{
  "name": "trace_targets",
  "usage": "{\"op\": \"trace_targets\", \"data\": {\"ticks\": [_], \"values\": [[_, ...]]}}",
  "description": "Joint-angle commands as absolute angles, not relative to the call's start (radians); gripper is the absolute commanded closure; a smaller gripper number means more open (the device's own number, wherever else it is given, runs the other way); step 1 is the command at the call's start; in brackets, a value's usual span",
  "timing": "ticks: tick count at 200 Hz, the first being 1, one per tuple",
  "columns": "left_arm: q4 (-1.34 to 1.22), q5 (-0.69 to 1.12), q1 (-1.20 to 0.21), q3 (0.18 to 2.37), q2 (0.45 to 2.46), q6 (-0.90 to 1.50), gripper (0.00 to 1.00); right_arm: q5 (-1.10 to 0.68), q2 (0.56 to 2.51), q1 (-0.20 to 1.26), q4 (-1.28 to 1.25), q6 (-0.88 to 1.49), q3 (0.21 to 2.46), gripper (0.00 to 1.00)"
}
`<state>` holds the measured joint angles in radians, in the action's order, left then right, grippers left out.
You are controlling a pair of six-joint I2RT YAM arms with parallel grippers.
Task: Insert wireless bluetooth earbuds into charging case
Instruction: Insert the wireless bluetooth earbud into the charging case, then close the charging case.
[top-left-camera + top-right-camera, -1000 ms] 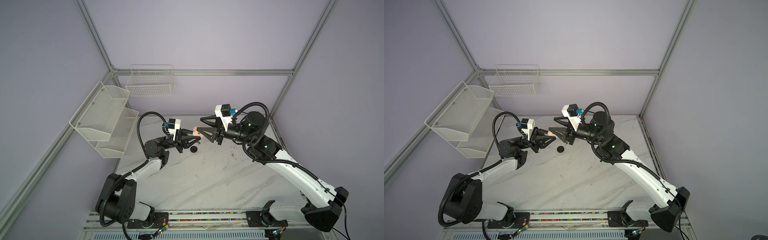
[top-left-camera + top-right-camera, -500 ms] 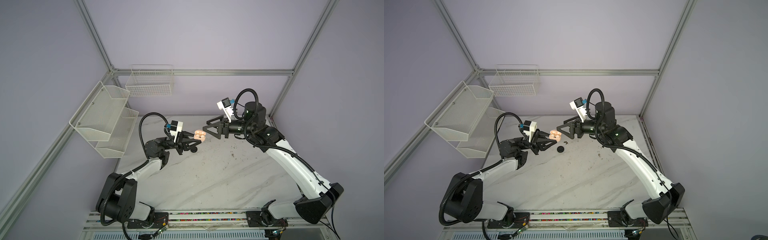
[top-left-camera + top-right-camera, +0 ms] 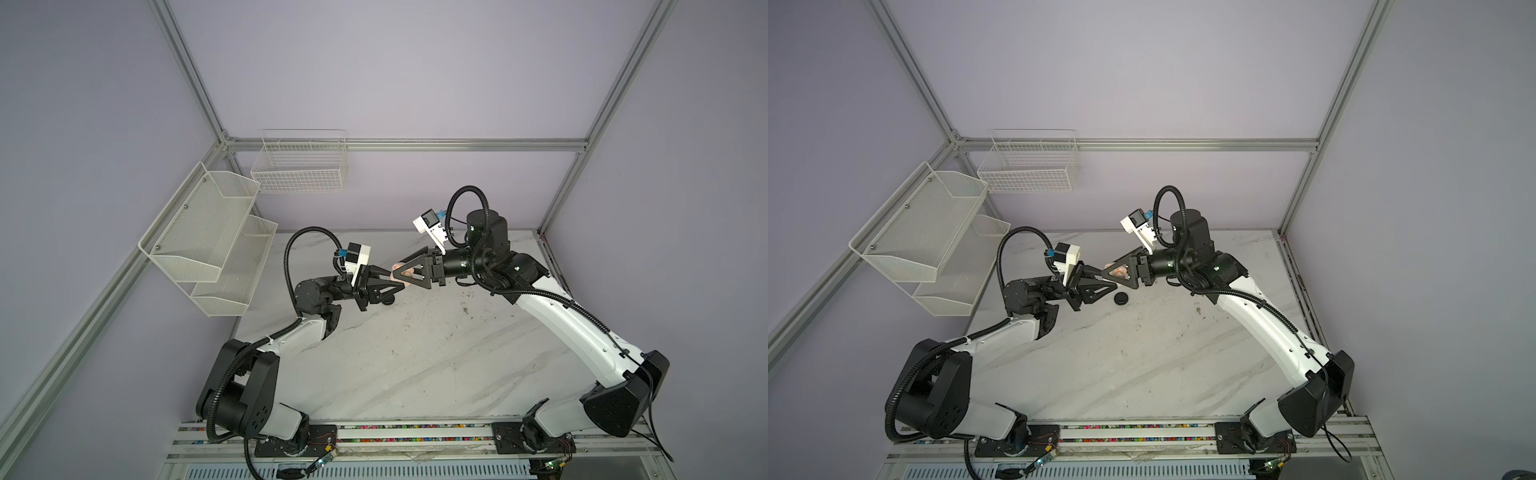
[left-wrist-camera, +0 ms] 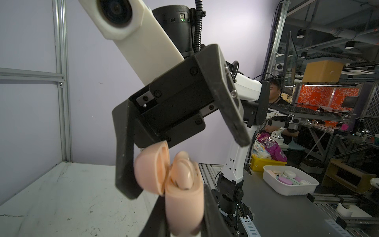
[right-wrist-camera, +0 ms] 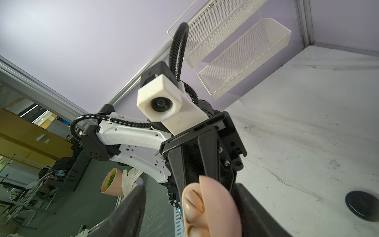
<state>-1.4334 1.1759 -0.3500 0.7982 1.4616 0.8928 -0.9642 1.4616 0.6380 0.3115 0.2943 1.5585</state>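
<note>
My left gripper [image 4: 182, 198] is shut on the pinkish-cream charging case [image 4: 184, 203], held up above the marble table [image 3: 415, 353]. Its lid [image 4: 150, 170] is hinged open. A pale earbud [image 4: 183, 172] sits in the case, and the right wrist view shows two pale earbuds [image 5: 193, 202] seated side by side. My right gripper [image 5: 189, 185] is open and straddles the case [image 5: 217, 207]. One finger is close beside the lid and the other stands well apart. In both top views the two grippers meet at the case [image 3: 409, 282] [image 3: 1119, 272].
A black round disc [image 3: 1122, 298] [image 5: 362, 205] lies on the table just below the grippers. A small dark scrap [image 3: 465, 309] lies further right. White mesh shelves [image 3: 208, 232] hang on the left wall, with a wire basket [image 3: 301, 166] on the back wall.
The right gripper pulled back from the case half a second ago and has now come forward again, its fingers around the case. The left gripper keeps its hold.
</note>
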Motion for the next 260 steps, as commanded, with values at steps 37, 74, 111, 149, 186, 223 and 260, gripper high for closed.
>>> {"op": "trace_targets", "data": {"ticks": [37, 74, 111, 149, 186, 223, 260], "values": [[-1.481, 1.172, -0.355, 0.761, 1.479, 0.865, 1.00, -0.952, 1.439, 0.650, 0.396, 0.220, 1.638, 0.32], [-1.474, 1.168, -0.354, 0.765, 1.485, 0.861, 1.00, -0.934, 1.424, 0.658, 0.435, 0.191, 1.621, 0.35], [-1.461, 1.165, -0.354, 0.766, 1.482, 0.859, 1.00, -0.906, 1.410, 0.660, 0.455, 0.165, 1.573, 0.45], [-1.450, 1.160, -0.352, 0.754, 1.482, 0.857, 1.00, -0.885, 1.400, 0.660, 0.469, 0.122, 1.584, 0.50], [-1.449, 1.159, -0.351, 0.751, 1.485, 0.859, 1.00, -0.850, 1.394, 0.664, 0.498, 0.075, 1.593, 0.54], [-1.448, 1.161, -0.351, 0.760, 1.482, 0.865, 1.00, -0.868, 1.379, 0.669, 0.448, 0.063, 1.508, 0.55], [-1.448, 1.164, -0.351, 0.764, 1.480, 0.873, 1.00, -0.904, 1.378, 0.668, 0.377, 0.063, 1.478, 0.64]]}}
